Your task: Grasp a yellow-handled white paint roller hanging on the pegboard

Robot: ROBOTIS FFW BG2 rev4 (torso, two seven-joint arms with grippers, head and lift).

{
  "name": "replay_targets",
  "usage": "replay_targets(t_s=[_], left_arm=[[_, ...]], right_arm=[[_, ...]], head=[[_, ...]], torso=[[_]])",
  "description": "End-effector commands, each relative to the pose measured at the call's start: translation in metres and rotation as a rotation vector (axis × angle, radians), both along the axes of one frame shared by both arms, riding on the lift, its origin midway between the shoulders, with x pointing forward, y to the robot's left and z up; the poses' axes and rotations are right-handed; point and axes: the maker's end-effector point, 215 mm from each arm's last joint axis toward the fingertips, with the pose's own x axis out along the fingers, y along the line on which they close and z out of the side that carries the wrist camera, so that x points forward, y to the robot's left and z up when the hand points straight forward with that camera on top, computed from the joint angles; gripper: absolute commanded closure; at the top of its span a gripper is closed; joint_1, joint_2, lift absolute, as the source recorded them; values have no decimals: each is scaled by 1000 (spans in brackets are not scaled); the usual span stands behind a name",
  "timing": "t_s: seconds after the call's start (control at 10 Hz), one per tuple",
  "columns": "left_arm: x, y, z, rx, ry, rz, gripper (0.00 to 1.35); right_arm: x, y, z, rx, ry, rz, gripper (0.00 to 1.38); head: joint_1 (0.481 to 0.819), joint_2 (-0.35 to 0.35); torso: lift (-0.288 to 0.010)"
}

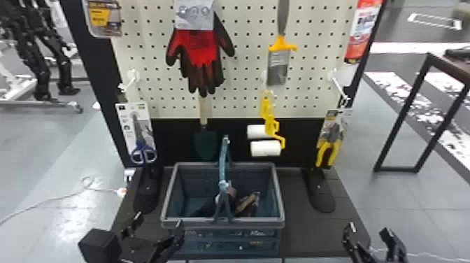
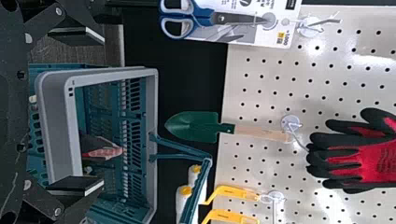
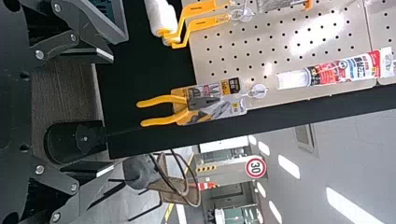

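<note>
I stand before the pegboard [image 1: 307,80] and see two white paint rollers with yellow handles on one hook, low on the board, at about five o'clock from its middle. The upper paint roller [image 1: 257,132] and the lower paint roller [image 1: 265,148] hang one just above the other, and their white rolls lie in front of the black panel under the board. From the blue-grey basket [image 1: 167,196] on the dark table they are at about one o'clock, and nothing touches them. A brush with a yellow collar [image 1: 278,59] hangs at twelve o'clock from the rollers, a green trowel [image 1: 205,140] at nine o'clock and the yellow pliers [image 1: 328,143] at three o'clock. A red and black glove [image 1: 199,52] hangs higher, at about eleven o'clock. The left gripper [image 1: 155,227] is low, at eight o'clock from the basket, just beside its near corner. Its two fingers are spread wide and there is nothing between them. The right gripper [image 1: 369,239] is at four o'clock from the basket, over the table's near corner, partly open and holding nothing. Both are well apart from the rollers.
</note>
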Motion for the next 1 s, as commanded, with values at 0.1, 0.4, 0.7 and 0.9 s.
replay_targets(t_s=[0.1,0.4,0.7,0.9], left_arm=[[0,9,1,0,-7,27,233],[11,3,17,38,-41,-17,233],[10,-3,14,22,-35,-13,233],[11,-9,13,19,-38,-26,233]], right_arm=[[18,5,14,-10,-33,22,450],[16,8,12,-11,-31,40,450],[26,20,9,-25,11,100,446],[45,36,16,-48,15,196,447]], head=[[549,0],[549,0],[549,0],[549,0]], torso=[[-100],[-100],[-100],[-100]])
